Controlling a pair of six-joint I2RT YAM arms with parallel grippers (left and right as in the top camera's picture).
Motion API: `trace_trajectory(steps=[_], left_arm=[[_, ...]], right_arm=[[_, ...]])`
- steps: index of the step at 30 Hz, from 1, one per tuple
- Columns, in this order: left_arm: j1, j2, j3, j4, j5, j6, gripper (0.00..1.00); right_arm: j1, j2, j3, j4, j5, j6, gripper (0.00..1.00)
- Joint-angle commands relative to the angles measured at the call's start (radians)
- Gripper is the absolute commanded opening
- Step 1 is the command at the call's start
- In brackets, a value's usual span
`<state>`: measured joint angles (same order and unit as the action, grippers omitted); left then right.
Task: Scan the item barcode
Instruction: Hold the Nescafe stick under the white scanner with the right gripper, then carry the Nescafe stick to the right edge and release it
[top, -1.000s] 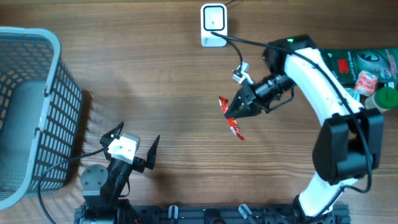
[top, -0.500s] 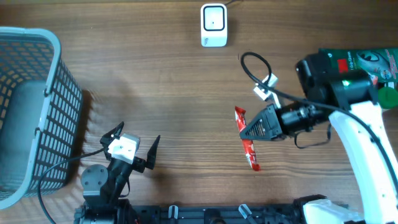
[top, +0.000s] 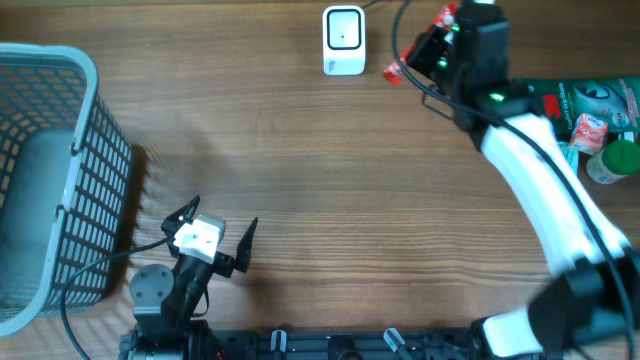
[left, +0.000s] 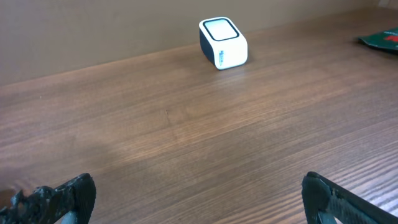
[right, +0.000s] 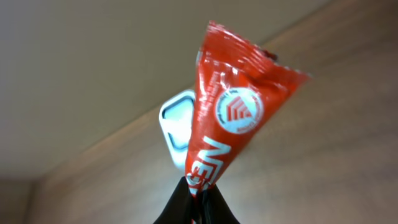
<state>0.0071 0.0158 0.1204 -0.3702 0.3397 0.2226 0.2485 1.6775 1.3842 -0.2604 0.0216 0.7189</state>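
On the red sachet (right: 233, 118) in the centre of the right wrist view, large white letters began "NE"; the rest ran down out of sight. Above them sat a round white emblem with red stripes, its small print too blurred to read. The green bag (top: 590, 100) at the right edge of the overhead view bore white print too small to read.

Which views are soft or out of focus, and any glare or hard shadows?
Right wrist: the red packet is fairly sharp, the scanner behind it soft. Left wrist: table sharp, near fingers blurred. Overhead: even light, soft shadow beside the basket, no glare.
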Motion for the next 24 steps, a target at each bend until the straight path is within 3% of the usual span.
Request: trace_trajectory(steps=[1, 4, 8, 11, 16, 20, 24], left_arm=[[0.006, -0.005, -0.008, 0.003, 0.011, -0.010, 1.00], [0.006, -0.005, -0.008, 0.003, 0.011, -0.010, 1.00], [0.006, -0.005, -0.008, 0.003, 0.011, -0.010, 1.00], [0.006, -0.005, -0.008, 0.003, 0.011, -0.010, 1.00], [0.006, -0.005, -0.008, 0.003, 0.011, -0.010, 1.00], [0.006, -0.005, -0.008, 0.003, 0.011, -0.010, 1.00], [0.006, -0.005, -0.008, 0.003, 0.011, -0.010, 1.00]], right_arm=[[0.030, 0.190, 0.127, 0.127, 0.028, 0.014, 0.05], [0.070, 0.404, 0.372, 0.171, 0.100, 0.017, 0.05], [0.102, 0.605, 0.568, 0.171, 0.151, 0.057, 0.05], [0.106, 0.679, 0.578, 0.182, 0.148, 0.145, 0.05], [0.103, 0.732, 0.578, 0.214, 0.166, 0.167, 0.05], [0.065, 0.604, 0.579, 0.012, 0.167, 0.107, 0.05], [-0.064, 0.397, 0.579, -0.525, 0.192, 0.121, 0.04]])
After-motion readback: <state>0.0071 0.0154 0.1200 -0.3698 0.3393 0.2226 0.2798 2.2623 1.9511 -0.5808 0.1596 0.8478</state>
